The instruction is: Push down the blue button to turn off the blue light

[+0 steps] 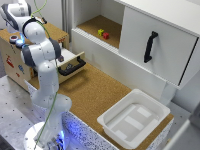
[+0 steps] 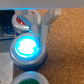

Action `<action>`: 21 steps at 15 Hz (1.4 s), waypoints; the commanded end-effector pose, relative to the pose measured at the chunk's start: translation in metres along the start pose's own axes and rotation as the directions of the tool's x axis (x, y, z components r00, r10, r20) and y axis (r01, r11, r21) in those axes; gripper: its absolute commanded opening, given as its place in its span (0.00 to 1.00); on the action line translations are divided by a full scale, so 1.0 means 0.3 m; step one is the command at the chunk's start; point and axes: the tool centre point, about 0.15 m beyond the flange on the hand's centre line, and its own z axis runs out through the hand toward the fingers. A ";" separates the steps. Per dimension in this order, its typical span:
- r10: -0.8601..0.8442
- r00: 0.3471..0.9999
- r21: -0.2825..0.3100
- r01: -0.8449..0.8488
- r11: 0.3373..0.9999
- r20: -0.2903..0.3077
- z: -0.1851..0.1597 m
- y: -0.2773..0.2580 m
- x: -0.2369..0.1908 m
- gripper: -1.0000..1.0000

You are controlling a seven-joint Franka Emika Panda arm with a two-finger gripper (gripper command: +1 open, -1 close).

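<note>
The blue button [image 2: 27,48] is a round disc in a grey housing and it glows bright cyan. In the exterior view the blue light [image 1: 20,43] is a small glowing dome on top of the wooden box [image 1: 10,60], at that view's left. My gripper [image 2: 41,26] hangs just above the lit button's edge, its pale fingers [image 2: 34,22] close together and holding nothing. In the exterior view the gripper [image 1: 16,34] is partly hidden behind my arm. I cannot tell whether the fingers touch the button.
A red button [image 2: 22,20] sits beside the blue one, and a green one [image 2: 30,79] shows at the frame edge. An open drawer with a black handle [image 1: 71,67] juts from the box. A white bin [image 1: 134,117] and a cabinet with a sliding door [image 1: 150,45] stand on the cork table.
</note>
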 end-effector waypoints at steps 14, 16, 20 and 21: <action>-0.116 0.977 -0.051 0.127 0.991 0.179 0.025 0.019 0.075 0.00; -0.148 0.968 -0.024 0.156 0.987 0.204 0.066 0.016 0.085 0.00; -0.108 0.969 -0.078 0.128 0.989 0.221 -0.028 0.022 0.057 0.00; -0.078 0.972 -0.109 0.104 0.989 0.223 -0.082 0.029 0.037 0.00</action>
